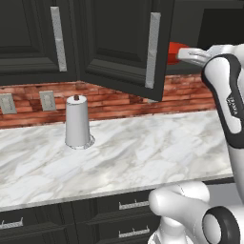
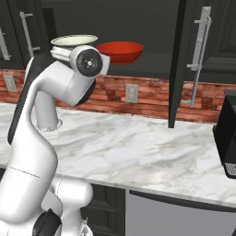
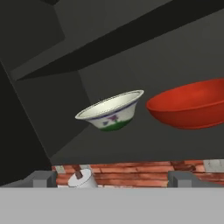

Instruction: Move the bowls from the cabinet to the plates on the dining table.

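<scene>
Two round bowls side by side on shelf inside black panelled wall cabinet point(image 2: 193, 55), doors open: glossy plain red bowl point(image 3: 192, 105), cream-white bowl with green markings and flared rim point(image 3: 113, 111). Long silver bar handles on doors. White arm raised to shelf height, hand levelled toward bowls, tilted. Fingers point(image 3: 43, 178) spread wide apart, holding nothing, short of both bowls. One white paper towel roll point(image 1: 77, 122) upright on veined marble surface point(image 1: 143, 152); red brick wall behind

Red bowl point(image 2: 119, 51) & cream bowl point(image 2: 73, 41) upright, side by side in open cabinet point(image 2: 138, 27).
</scene>
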### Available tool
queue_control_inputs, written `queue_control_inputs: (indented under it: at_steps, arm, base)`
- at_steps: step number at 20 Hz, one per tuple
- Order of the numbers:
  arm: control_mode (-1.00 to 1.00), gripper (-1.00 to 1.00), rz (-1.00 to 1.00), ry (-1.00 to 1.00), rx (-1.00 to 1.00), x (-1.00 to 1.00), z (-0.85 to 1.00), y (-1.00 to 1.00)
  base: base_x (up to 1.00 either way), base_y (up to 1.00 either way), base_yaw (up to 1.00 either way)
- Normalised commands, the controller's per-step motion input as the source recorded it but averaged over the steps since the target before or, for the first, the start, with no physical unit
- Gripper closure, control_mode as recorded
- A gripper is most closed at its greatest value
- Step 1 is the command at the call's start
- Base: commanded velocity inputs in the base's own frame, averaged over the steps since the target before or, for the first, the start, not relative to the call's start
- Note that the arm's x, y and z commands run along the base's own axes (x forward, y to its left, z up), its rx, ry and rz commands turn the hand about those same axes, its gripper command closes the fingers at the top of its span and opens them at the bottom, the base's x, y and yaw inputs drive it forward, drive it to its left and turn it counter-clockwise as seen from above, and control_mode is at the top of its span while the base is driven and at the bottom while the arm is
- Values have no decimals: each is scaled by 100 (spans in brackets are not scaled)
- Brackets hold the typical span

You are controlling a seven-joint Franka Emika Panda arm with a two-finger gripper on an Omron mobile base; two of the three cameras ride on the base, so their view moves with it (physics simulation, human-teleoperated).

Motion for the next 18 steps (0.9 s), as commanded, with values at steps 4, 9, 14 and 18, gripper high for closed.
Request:
queue_control_inputs:
  at_steps: [4, 9, 14, 18]
  arm:
    - [-100, -100, 0, 9, 1, 34, 0, 4]
    - [-100, -100, -1, 12, -1, 30, 0, 16]
    - [-100, -100, 0, 12, -2, 19, 0, 19]
    - [-100, -100, -1, 9, -1, 21, -1, 12]
  base:
    - [0, 0, 0]
    - [0, 0, 0]
    - [0, 0, 0]
    - [0, 0, 0]
